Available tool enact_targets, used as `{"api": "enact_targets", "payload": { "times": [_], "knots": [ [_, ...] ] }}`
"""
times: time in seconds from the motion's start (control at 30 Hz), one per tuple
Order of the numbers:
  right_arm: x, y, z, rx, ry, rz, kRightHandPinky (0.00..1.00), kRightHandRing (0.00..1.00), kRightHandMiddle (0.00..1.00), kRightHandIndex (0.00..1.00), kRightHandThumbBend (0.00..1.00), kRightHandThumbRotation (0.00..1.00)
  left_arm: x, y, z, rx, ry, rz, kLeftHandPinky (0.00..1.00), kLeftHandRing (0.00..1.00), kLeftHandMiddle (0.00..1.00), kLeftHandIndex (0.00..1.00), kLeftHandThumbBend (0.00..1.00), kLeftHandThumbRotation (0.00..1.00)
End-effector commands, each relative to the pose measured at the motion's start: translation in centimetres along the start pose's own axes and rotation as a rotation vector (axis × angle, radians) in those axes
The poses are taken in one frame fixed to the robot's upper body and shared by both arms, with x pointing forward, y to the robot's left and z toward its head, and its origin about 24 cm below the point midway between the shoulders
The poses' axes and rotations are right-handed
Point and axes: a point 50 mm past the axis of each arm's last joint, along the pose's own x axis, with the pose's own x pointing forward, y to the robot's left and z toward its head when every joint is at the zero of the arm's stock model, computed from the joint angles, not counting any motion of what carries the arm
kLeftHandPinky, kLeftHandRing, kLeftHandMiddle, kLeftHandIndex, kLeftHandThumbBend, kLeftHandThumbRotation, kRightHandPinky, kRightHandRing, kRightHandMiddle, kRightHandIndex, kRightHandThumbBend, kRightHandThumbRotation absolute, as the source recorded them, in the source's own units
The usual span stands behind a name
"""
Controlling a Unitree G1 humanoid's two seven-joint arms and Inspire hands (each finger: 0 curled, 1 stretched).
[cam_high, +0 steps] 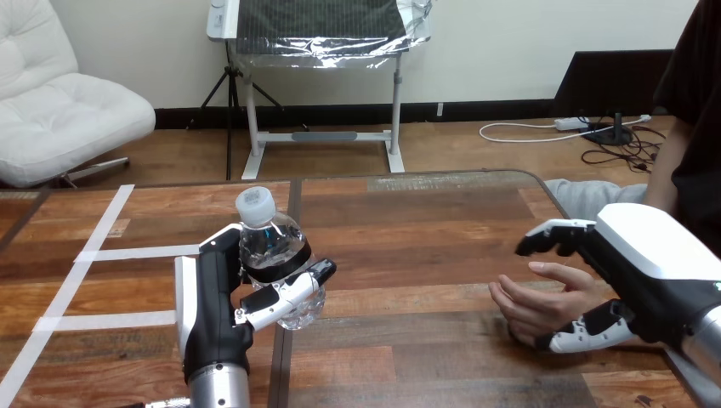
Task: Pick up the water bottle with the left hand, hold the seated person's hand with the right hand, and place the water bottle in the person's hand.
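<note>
Lower left of centre, the left hand (210,316) is curled tight round the upright clear plastic water bottle with a white cap (270,242). Its target lies to the right: the person's hand (531,302), open and palm-up. The right hand (650,255) straddles the wrist there, but I cannot tell whether it grips.

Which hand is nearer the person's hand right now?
Right. The right hand sits directly beside and over the person's hand; the left hand is well apart at the view's left, gripping the water bottle.

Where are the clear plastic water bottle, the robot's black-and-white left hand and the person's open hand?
water bottle (270,236): head view, clear shoulder.
left hand (210,299): head view, black palm.
person's hand (534,303): head view, open palm.
</note>
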Motion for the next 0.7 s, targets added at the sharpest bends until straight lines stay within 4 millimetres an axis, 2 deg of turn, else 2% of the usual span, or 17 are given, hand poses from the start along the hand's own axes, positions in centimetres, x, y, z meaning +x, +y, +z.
{"api": "enact_targets", "payload": {
  "times": [0.0,0.67],
  "knots": [
    [0.5,-2.8,1.2,-0.086,-0.043,-0.095,0.68,0.76,0.77,0.73,0.87,0.00,1.2,-0.6,3.0,-0.046,-0.138,0.005,0.37,0.41,0.45,0.43,0.71,0.00],
    [0.8,-2.7,0.0,-0.099,0.031,-0.072,0.74,0.79,0.80,0.76,0.85,0.00,1.2,-0.6,3.0,-0.049,-0.141,-0.003,0.37,0.41,0.45,0.43,0.70,0.00]
  ]
}}
